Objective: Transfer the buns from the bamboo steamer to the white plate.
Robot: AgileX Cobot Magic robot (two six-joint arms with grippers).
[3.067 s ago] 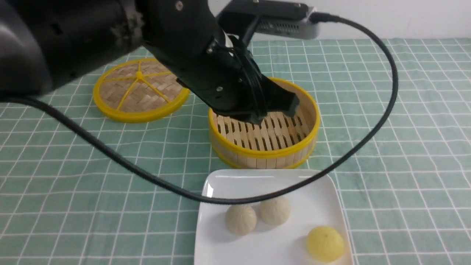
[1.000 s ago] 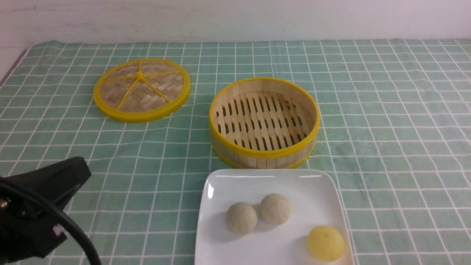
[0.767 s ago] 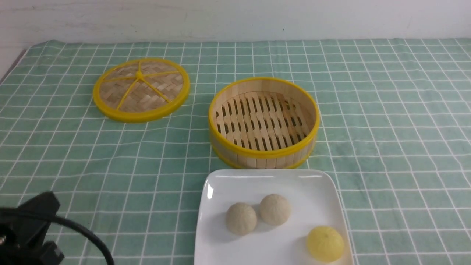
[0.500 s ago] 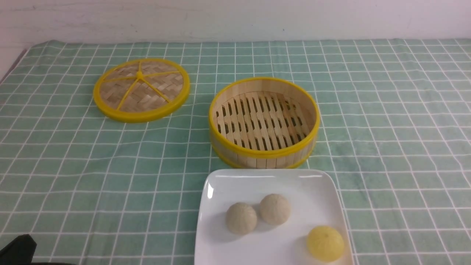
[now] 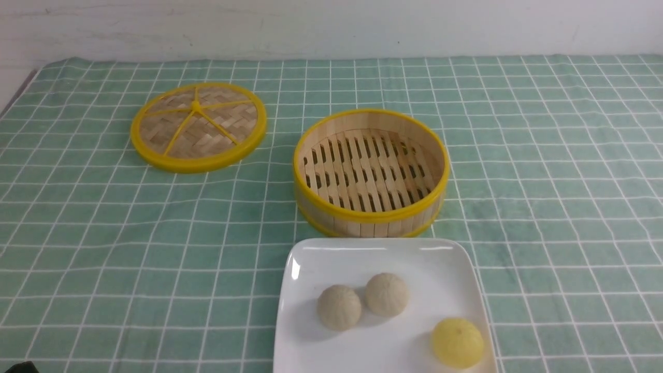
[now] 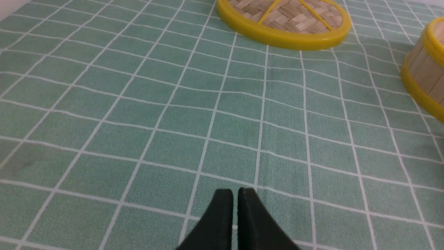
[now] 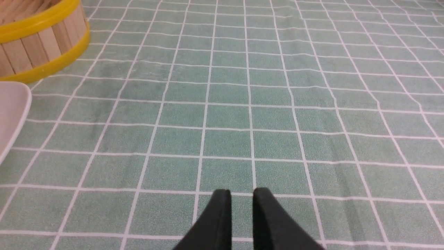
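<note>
The pleated buns (image 5: 339, 307) sit on the white square plate (image 5: 373, 249), so the transfer looks finished. Both grippers' fingertips (image 6: 230, 194) (image 7: 241, 194) stand slightly apart, gripping nothing; next, simply rest.

2 black tapering fingers on the left jaws (image 6: 230, 194), 2 on the right jaws (image 7: 241, 196), apparently matte, edges blurred

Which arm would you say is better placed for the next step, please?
Neither, probably: the steamer looks empty and three buns sit on the plate, so no transfer seems left. Both the left gripper and right gripper hang over cloth.
</note>
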